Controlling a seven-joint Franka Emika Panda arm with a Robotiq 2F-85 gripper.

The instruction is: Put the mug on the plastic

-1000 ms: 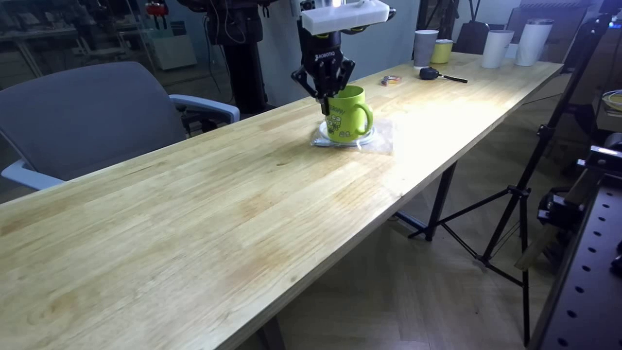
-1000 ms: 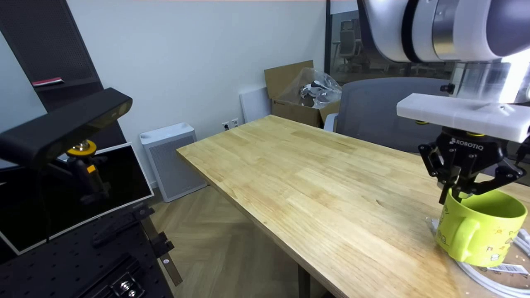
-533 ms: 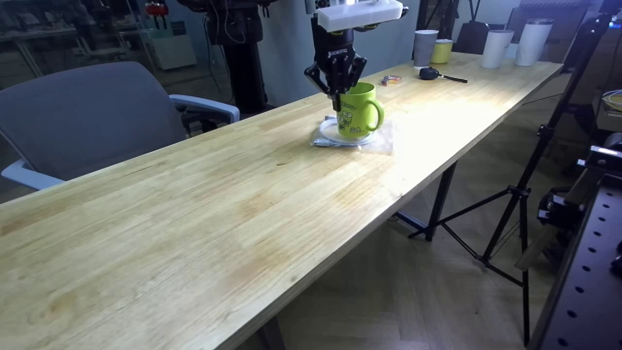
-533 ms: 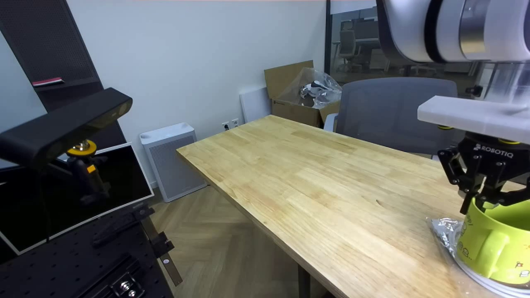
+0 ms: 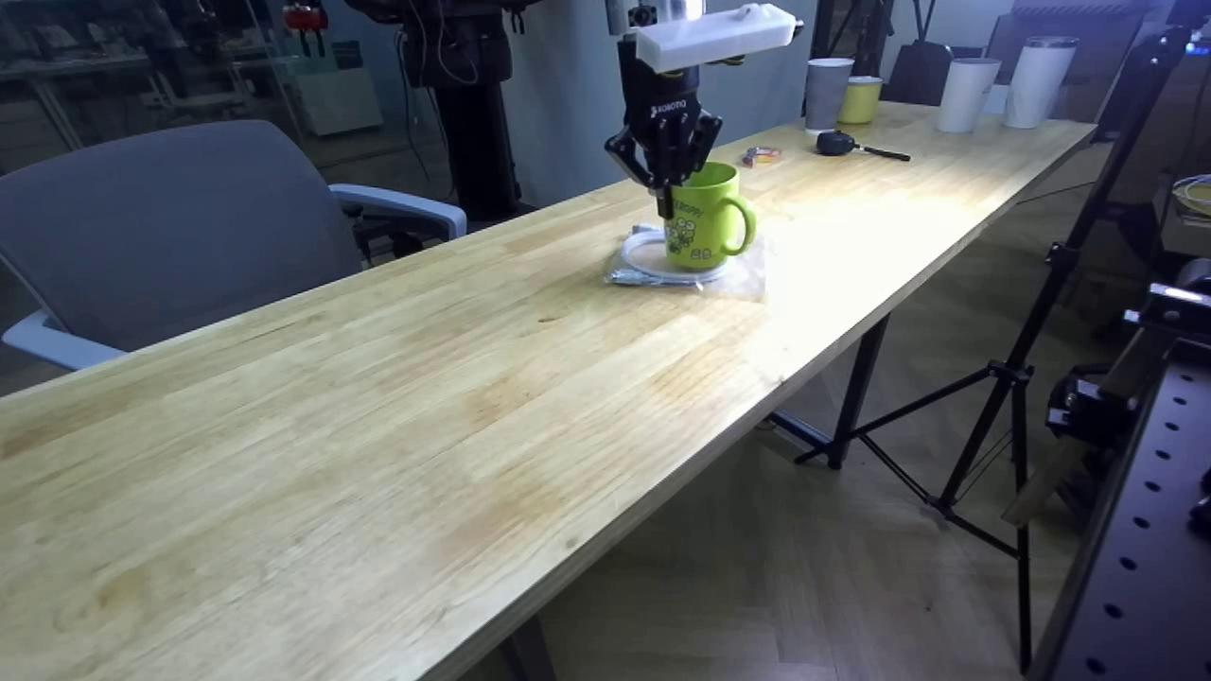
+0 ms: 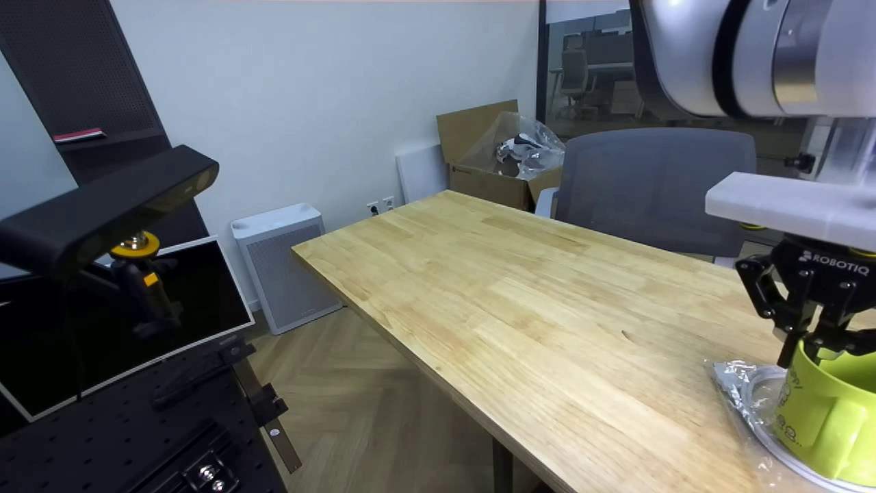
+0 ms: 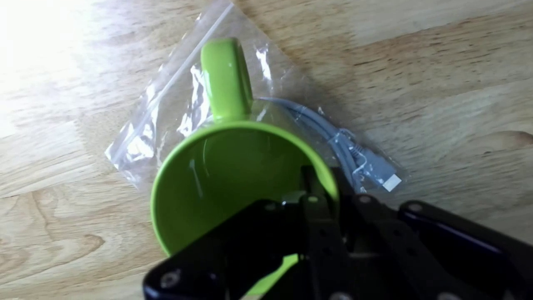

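Mug (image 6: 818,411), plastic packet (image 6: 740,382) and end effector (image 6: 801,350) are cut off in an exterior view. The mug hides part of the cable (image 7: 320,122). A reddish item (image 5: 761,156) by the counter's (image 5: 378,426) back edge is too small to identify.

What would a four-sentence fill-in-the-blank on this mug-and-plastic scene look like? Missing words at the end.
1. One finger of the gripper is inside the mug, the other ____ it.
2. The clear plastic holds a coiled ____.
3. The mug is lime ____ inside and out.
4. The white name printed on the gripper reads ____.

Missing words: outside; cable; green; ROBOTIQ
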